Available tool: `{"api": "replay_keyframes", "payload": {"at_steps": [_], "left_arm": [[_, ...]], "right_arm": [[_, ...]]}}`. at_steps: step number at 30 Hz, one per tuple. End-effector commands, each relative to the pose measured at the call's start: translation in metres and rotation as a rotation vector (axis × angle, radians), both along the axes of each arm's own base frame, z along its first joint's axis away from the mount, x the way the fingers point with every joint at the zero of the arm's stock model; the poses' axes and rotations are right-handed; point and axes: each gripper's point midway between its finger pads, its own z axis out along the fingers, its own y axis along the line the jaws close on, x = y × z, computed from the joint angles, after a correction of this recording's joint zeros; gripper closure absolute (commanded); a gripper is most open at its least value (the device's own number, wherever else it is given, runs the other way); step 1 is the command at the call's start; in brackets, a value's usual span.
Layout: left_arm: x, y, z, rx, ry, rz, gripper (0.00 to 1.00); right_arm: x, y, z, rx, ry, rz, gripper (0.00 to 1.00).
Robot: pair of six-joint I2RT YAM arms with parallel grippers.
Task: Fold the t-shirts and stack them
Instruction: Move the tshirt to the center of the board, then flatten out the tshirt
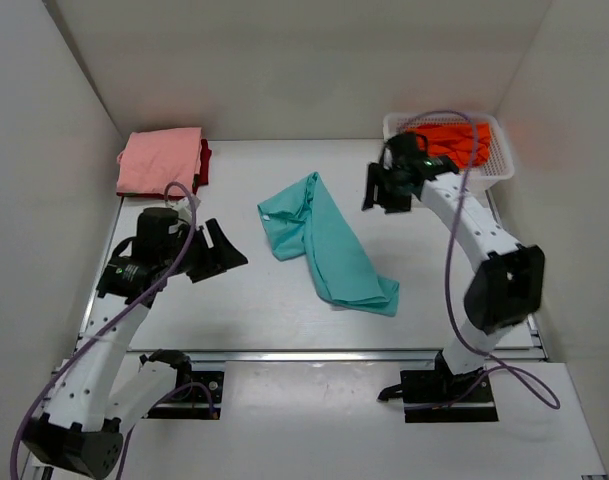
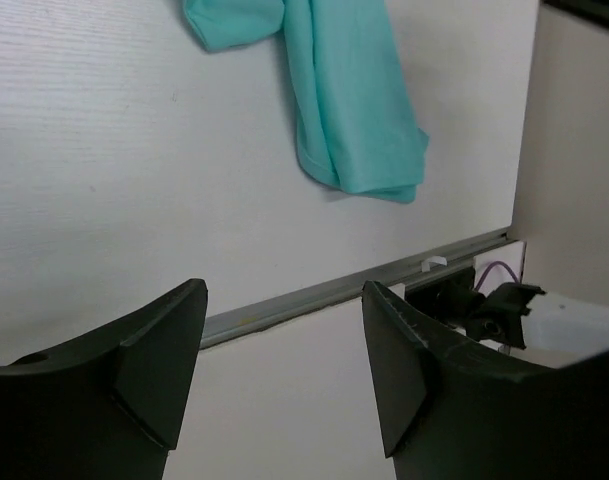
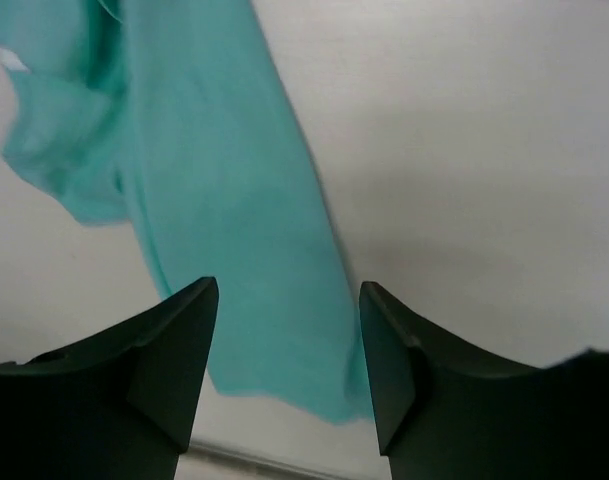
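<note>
A teal t-shirt (image 1: 327, 244) lies crumpled in a long strip across the middle of the table; it also shows in the left wrist view (image 2: 349, 100) and the right wrist view (image 3: 214, 200). A folded salmon pink t-shirt (image 1: 160, 160) rests on a dark red t-shirt (image 1: 204, 163) at the back left. An orange t-shirt (image 1: 456, 141) fills the basket. My left gripper (image 1: 227, 252) hovers left of the teal shirt, open and empty (image 2: 284, 300). My right gripper (image 1: 382, 190) hangs above the table right of the teal shirt, open and empty (image 3: 289, 300).
A white mesh basket (image 1: 503, 164) stands at the back right corner. White walls close in the table on the left, back and right. A metal rail (image 1: 334, 352) runs along the table's near edge.
</note>
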Motion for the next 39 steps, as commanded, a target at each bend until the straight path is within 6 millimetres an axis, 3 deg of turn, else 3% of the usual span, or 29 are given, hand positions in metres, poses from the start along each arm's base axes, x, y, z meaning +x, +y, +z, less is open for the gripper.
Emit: {"api": "replay_keyframes", "payload": {"at_steps": [1, 3, 4, 6, 11, 13, 14, 16, 17, 20, 22, 24, 25, 27, 30, 31, 32, 34, 35, 36, 39], "left_arm": [[0.026, -0.018, -0.008, -0.045, -0.021, 0.028, 0.25], [0.044, -0.03, -0.023, -0.038, -0.004, 0.034, 0.25], [0.052, -0.035, -0.031, -0.032, 0.014, 0.04, 0.25], [0.075, -0.041, -0.041, -0.029, 0.009, 0.081, 0.24], [0.124, -0.034, -0.083, 0.068, 0.04, 0.192, 0.24], [0.136, -0.037, -0.112, 0.125, 0.093, 0.184, 0.24], [0.147, -0.038, -0.109, 0.136, 0.07, 0.185, 0.24], [0.157, -0.044, -0.132, 0.188, 0.105, 0.169, 0.25], [0.163, -0.047, -0.132, 0.195, 0.089, 0.166, 0.26], [0.173, -0.05, -0.156, 0.243, 0.116, 0.154, 0.25], [0.174, -0.051, -0.181, 0.261, 0.166, 0.156, 0.25], [0.186, -0.054, -0.184, 0.239, 0.152, 0.162, 0.26], [0.188, -0.055, -0.194, 0.242, 0.163, 0.164, 0.26], [0.2, -0.062, -0.194, 0.232, 0.148, 0.153, 0.26], [0.209, -0.071, -0.199, 0.206, 0.151, 0.134, 0.34], [0.217, -0.077, -0.193, 0.164, 0.123, 0.131, 0.37], [0.217, -0.078, -0.19, 0.131, 0.117, 0.136, 0.42], [0.225, -0.092, -0.173, 0.006, 0.059, 0.105, 0.83], [0.227, -0.096, -0.163, -0.025, 0.042, 0.098, 1.0], [0.228, -0.097, -0.16, -0.042, 0.052, 0.09, 1.0], [0.225, -0.095, -0.131, -0.011, 0.028, 0.068, 1.0]], "right_arm": [[-0.031, -0.027, 0.029, 0.226, -0.115, -0.015, 0.44], [-0.05, -0.035, 0.003, 0.233, -0.067, 0.023, 0.44], [-0.057, -0.034, 0.003, 0.231, -0.078, 0.06, 0.44], [-0.072, -0.029, -0.015, 0.211, -0.031, 0.103, 0.44], [-0.103, 0.004, -0.038, 0.119, 0.003, 0.267, 0.45], [-0.11, 0.016, -0.044, 0.085, -0.017, 0.297, 0.47], [-0.117, 0.028, -0.047, 0.101, -0.015, 0.322, 0.48], [-0.125, 0.036, -0.055, 0.104, -0.016, 0.332, 0.48], [-0.125, 0.042, -0.059, 0.117, -0.017, 0.335, 0.48], [-0.133, 0.052, -0.077, 0.132, 0.023, 0.366, 0.47], [-0.136, 0.059, -0.088, 0.118, 0.037, 0.394, 0.45], [-0.141, 0.066, -0.103, 0.109, 0.065, 0.426, 0.41], [-0.141, 0.072, -0.11, 0.119, 0.074, 0.44, 0.36], [-0.146, 0.084, -0.122, 0.134, 0.107, 0.483, 0.24], [-0.146, 0.098, -0.134, 0.106, 0.146, 0.533, 0.24], [-0.144, 0.1, -0.135, 0.093, 0.153, 0.528, 0.29], [-0.147, 0.096, -0.143, 0.058, 0.181, 0.53, 0.55], [-0.142, 0.092, -0.147, 0.023, 0.196, 0.508, 1.0], [-0.139, 0.088, -0.143, 0.014, 0.199, 0.493, 1.0], [-0.139, 0.083, -0.141, 0.008, 0.216, 0.483, 1.0], [-0.125, 0.08, -0.099, 0.037, 0.152, 0.474, 1.0]]}}
